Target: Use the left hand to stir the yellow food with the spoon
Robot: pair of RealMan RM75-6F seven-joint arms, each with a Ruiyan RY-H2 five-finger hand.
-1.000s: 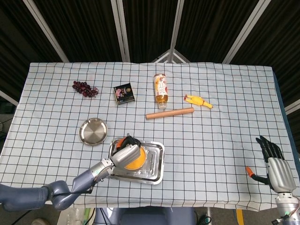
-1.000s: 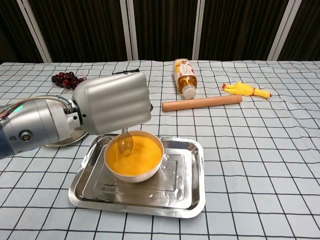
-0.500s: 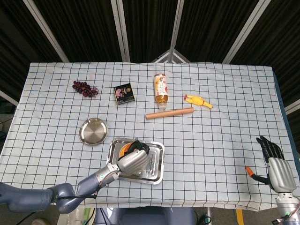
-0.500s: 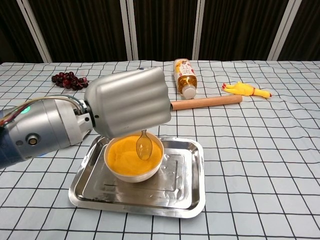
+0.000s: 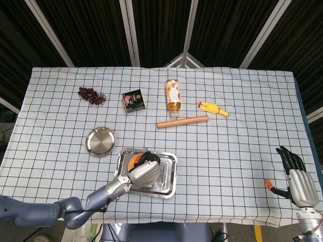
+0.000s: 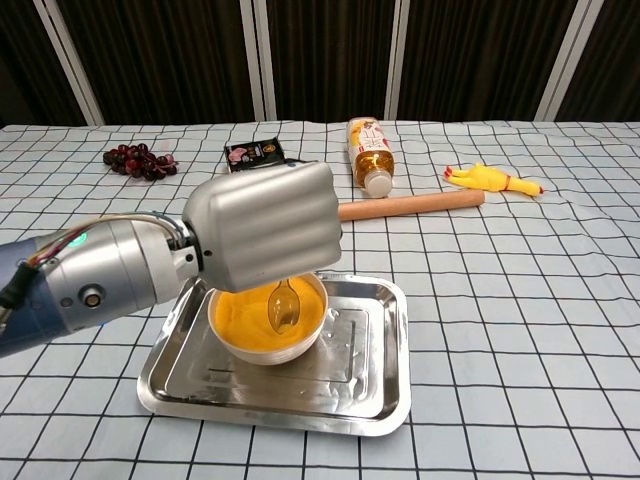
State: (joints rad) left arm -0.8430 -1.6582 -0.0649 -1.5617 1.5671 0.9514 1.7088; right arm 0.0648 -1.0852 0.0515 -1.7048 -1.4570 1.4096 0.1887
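Left hand (image 6: 262, 226) is clenched around the handle of the spoon (image 6: 283, 305), hanging over the bowl (image 6: 264, 318) with the spoon's tip dipped into the yellow food (image 6: 245, 305). From the chest view the spoon points down, its scoop sitting toward the 3 o'clock side of the bowl. That bowl stands in the metal tray (image 6: 350, 385), toward the tray's 9 o'clock end, near the 6 o'clock edge of the worktop (image 5: 242, 126) in the head view.

Right hand (image 5: 298, 182) rests at the 4 o'clock corner of the worktop, released, fingers apart and gripping nothing.

Around 10 o'clock of the tray lies a small round metal plate (image 5: 100, 141). Farther toward 12 o'clock are a wooden rolling pin (image 5: 182, 122), a bottle (image 5: 173, 96) lying on its side, a yellow rubber chicken (image 5: 214, 109), a small dark packet (image 5: 133, 100) and, toward 10 o'clock, a bunch of dark grapes (image 5: 91, 95).
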